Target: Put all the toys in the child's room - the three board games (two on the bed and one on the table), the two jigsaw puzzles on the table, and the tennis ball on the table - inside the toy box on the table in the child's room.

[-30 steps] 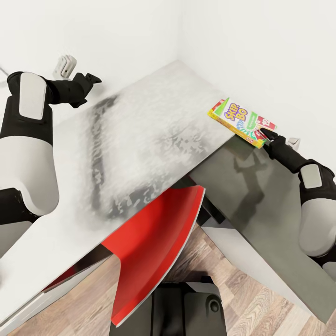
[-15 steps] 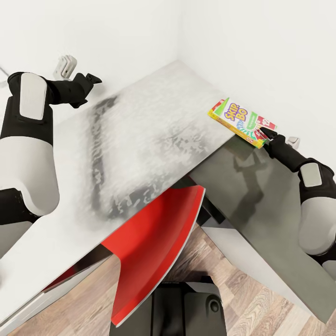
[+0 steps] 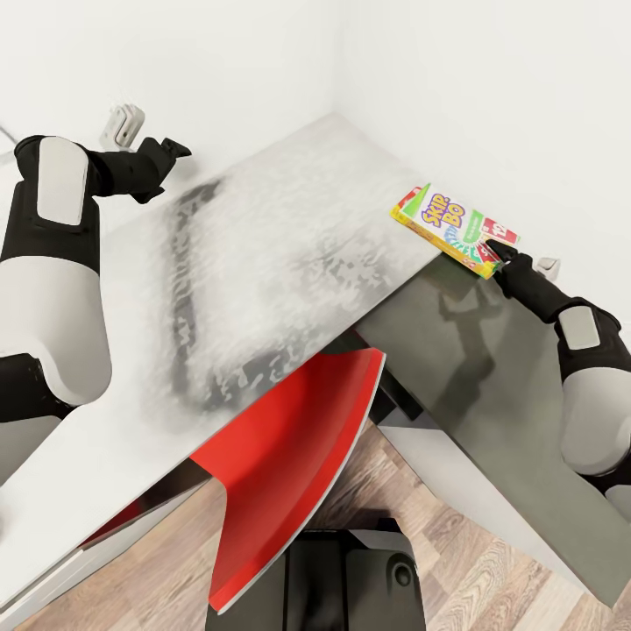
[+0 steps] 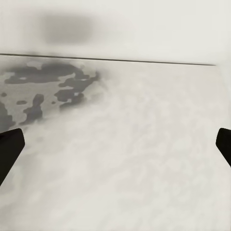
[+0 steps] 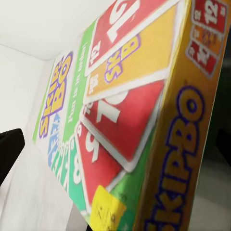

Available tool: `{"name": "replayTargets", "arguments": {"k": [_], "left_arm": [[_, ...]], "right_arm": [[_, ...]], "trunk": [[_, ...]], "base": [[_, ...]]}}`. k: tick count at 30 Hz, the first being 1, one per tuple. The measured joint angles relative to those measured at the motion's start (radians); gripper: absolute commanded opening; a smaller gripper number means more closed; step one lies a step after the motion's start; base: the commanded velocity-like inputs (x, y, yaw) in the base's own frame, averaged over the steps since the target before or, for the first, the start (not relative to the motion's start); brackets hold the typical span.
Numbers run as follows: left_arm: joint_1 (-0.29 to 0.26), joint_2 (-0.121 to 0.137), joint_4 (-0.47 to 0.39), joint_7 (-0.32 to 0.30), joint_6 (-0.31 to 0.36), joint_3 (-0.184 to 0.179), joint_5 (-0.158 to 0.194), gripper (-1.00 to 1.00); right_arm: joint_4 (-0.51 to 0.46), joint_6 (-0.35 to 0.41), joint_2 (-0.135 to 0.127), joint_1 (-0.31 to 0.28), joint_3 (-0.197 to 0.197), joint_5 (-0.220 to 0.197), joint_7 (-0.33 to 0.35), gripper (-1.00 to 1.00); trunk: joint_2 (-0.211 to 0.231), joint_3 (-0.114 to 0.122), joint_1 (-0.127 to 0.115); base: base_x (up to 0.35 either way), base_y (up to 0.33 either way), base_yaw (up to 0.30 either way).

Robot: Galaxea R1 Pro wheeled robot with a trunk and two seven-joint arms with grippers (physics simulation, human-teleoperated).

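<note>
The Skip-Bo box (image 3: 453,230) sat at the far right of the scene, tight against the white wall (image 3: 491,105), where the pale tabletop (image 3: 263,254) meets a darker grey surface (image 3: 478,377). The right gripper (image 3: 501,257) was right at the box's near-right corner. From the right wrist camera the box (image 5: 130,120) was huge and close, cover and yellow side both showing, with one dark finger (image 5: 9,151) off past its cover side and a dark shape at the opposite edge beyond its yellow side. So the box end looked to be sitting between the jaws, which were spread wider than the box. Whether anything actually touched it, I couldn't tell.

The left gripper (image 3: 175,147) was way over at the far left, poking out over the tabletop edge, with its small white wrist camera beside it. In the left wrist camera both finger tips (image 4: 9,149) sat at opposite edges with bare mottled tabletop (image 4: 125,159) between them, so those jaws were wide and holding nothing.

Nearer in, a red chair (image 3: 294,456) was tucked under the tabletop, with wood floor (image 3: 491,570) below.
</note>
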Motion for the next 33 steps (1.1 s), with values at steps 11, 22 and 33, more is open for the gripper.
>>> {"name": "replayTargets", "arguments": {"k": [11, 22, 33], "left_arm": [[0.001, 0.000, 0.000, 0.000, 0.000, 0.000, 0.000, 1.00], [0.001, 0.000, 0.000, 0.000, 0.000, 0.000, 0.000, 1.00], [0.006, 0.000, 0.000, -0.001, -0.001, 0.000, 0.000, 1.00]], "right_arm": [[0.021, -0.010, 0.000, -0.014, 0.000, 0.000, 0.000, 1.00], [0.026, -0.012, 0.003, -0.019, 0.000, 0.000, 0.000, 1.00], [0.024, -0.012, 0.004, -0.020, 0.000, -0.003, 0.002, -1.00]], "trunk": [[0.000, 0.000, 0.000], [0.000, 0.000, 0.000], [0.000, 0.000, 0.000]], "base": [[0.000, 0.000, 0.000], [0.000, 0.000, 0.000], [0.000, 0.000, 0.000]]}}
